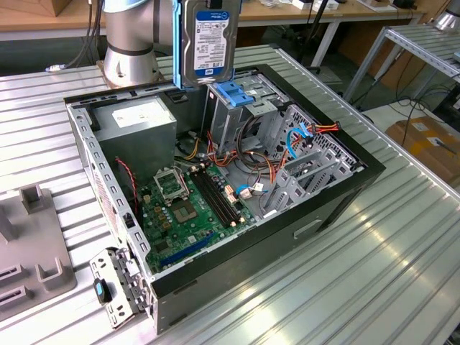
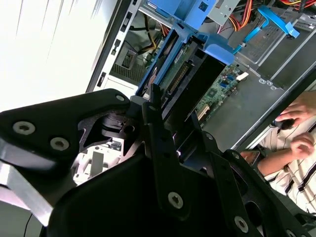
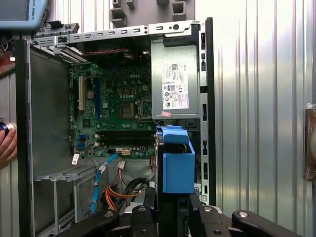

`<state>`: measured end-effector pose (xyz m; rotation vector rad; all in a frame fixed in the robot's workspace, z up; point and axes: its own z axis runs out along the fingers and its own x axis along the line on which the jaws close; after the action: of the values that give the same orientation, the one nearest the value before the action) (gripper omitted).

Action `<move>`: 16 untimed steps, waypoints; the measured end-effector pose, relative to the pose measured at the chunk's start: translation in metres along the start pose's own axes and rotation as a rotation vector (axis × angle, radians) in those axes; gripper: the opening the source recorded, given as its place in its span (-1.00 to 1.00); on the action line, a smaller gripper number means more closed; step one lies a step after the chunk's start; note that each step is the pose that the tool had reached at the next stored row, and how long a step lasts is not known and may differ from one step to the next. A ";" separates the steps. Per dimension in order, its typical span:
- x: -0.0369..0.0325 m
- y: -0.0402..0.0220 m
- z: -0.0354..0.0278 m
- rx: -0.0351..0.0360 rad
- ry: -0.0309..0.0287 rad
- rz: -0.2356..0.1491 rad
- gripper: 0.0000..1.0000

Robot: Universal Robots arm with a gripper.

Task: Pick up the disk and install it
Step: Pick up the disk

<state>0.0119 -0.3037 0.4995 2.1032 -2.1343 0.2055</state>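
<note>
The disk (image 1: pixel 208 39) hangs upright in the air, its white label with the blue top band facing the exterior camera and a blue carrier rail along its edge. Its lower end sits just above the blue handle of the metal drive cage (image 1: pixel 231 93) inside the open computer case (image 1: pixel 338 194). In the first wrist view my gripper (image 3: pixel 174 213) is shut on the disk (image 3: pixel 177 165) in its blue carrier, black fingers (image 3: pixel 140 217) on either side. The second wrist view looks along my gripper (image 2: pixel 173 131) at the disk's (image 2: pixel 178 74) edge over the case.
The grey power-supply box (image 1: pixel 136 122) fills the case's back corner, beside the green motherboard (image 1: pixel 190 208). Orange and blue cables (image 1: pixel 302 136) lie by the cage. A person's hands (image 2: pixel 296 118) rest beside the case. A grey fixture (image 1: pixel 32 251) stands on the ribbed metal table (image 1: pixel 374 273).
</note>
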 end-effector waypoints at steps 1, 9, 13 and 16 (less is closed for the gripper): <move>0.0000 -0.0004 0.0000 0.0000 -0.0001 0.000 -0.30; -0.0005 -0.0089 0.0000 -0.0001 -0.0123 0.000 -0.30; -0.0006 -0.0105 -0.0001 -0.0013 -0.0928 0.000 -0.30; -0.0007 -0.0217 -0.0001 -0.0013 -0.0931 0.000 -0.30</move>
<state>0.0335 -0.3034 0.4995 2.1527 -2.1844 0.1082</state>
